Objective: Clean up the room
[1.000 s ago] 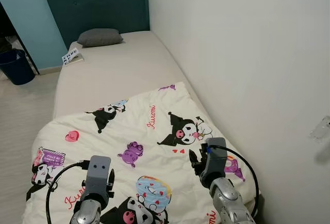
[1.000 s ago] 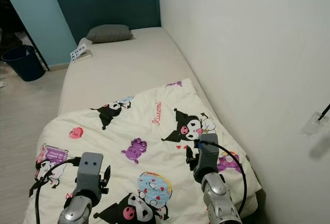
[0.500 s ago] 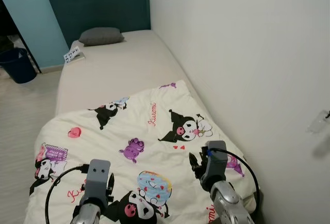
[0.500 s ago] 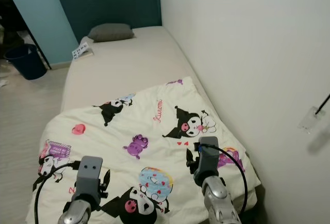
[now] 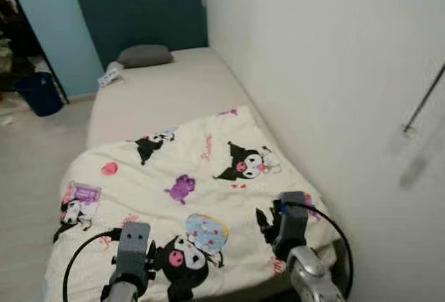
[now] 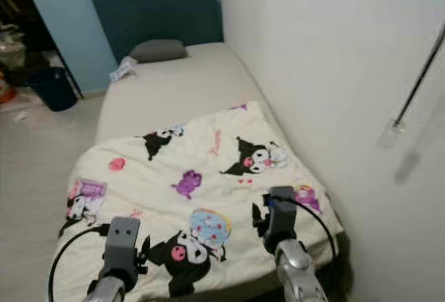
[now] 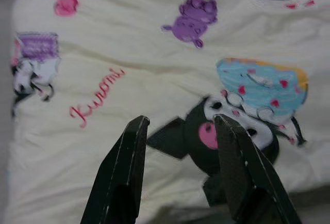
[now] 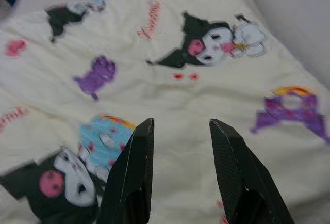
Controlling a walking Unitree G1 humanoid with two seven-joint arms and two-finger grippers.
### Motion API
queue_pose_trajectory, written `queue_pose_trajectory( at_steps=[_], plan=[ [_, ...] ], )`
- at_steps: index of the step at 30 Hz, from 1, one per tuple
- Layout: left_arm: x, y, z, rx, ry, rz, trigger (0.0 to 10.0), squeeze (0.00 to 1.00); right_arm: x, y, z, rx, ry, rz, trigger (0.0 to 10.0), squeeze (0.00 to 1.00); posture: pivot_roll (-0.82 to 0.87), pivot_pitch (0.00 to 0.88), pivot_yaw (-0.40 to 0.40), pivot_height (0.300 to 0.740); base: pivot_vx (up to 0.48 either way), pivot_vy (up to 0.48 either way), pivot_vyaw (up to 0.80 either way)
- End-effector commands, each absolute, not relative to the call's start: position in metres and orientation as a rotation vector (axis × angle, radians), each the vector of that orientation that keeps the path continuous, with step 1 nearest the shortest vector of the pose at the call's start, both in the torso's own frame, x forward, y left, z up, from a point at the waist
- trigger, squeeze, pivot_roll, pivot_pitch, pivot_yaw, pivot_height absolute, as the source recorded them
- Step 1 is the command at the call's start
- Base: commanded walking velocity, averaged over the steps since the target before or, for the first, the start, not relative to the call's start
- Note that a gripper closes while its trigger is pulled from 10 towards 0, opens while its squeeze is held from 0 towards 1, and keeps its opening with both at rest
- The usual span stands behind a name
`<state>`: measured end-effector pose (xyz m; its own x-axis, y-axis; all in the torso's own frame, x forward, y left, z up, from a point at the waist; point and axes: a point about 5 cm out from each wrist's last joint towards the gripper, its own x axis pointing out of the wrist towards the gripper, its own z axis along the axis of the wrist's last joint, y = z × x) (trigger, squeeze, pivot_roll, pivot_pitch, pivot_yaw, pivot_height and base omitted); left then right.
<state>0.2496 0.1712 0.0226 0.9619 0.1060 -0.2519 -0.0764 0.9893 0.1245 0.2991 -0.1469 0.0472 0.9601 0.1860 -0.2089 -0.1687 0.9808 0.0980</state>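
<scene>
Hovering over the cartoon-print blanket [image 5: 188, 197] at the bed's [image 5: 167, 93] foot edge, left claw [image 7: 178, 146] and right claw [image 8: 178, 146] both gaped wide, empty; risked bunching fabric, shallow pinch slipping.

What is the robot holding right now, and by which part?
Nothing. Both the left end effector and the right end effector hang open above the printed blanket, with no fabric between their fingers.

You see both arms cut off by the bottom edge of the head views. The blanket [image 5: 195, 197] hides the lower bed [image 5: 167, 93]. The small printed item [image 5: 110, 77] beside the pillow [image 5: 144, 55] is too small to read. The bin [image 5: 38, 93] at upper left is blurred and dim.
</scene>
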Motion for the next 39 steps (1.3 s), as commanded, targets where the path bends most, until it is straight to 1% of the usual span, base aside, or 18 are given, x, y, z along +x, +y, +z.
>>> queue_pose_trajectory(
  at_steps=[1,9,25,34,39],
  plan=[
    [0.244,0.176,0.017,0.12,0.297,0.117,10.0,0.0,0.298,-0.139,0.046,0.096,0.234,0.208,10.0,0.0,-0.04,0.139,0.007,0.74,0.0,0.0,0.0],
    [0.244,0.179,0.016,0.124,0.295,0.152,10.0,0.0,0.301,-0.138,0.047,0.095,0.238,0.229,10.0,0.0,-0.04,0.145,0.005,0.74,0.0,0.0,0.0],
    [0.252,0.179,0.021,0.169,0.267,0.116,10.0,0.0,0.303,-0.134,0.046,0.07,0.225,0.234,10.0,0.0,-0.03,0.134,0.028,0.74,0.0,0.0,0.0],
    [0.256,0.178,0.023,0.169,0.261,0.11,10.0,0.0,0.303,-0.13,0.047,0.059,0.218,0.246,10.0,0.0,-0.05,0.137,0.065,0.74,0.0,0.0,0.0],
    [0.256,0.179,0.024,0.175,0.258,0.109,10.0,0.0,0.303,-0.128,0.046,0.062,0.223,0.26,10.0,0.0,-0.05,0.137,0.063,0.74,0.0,0.0,0.0]
  ],
)
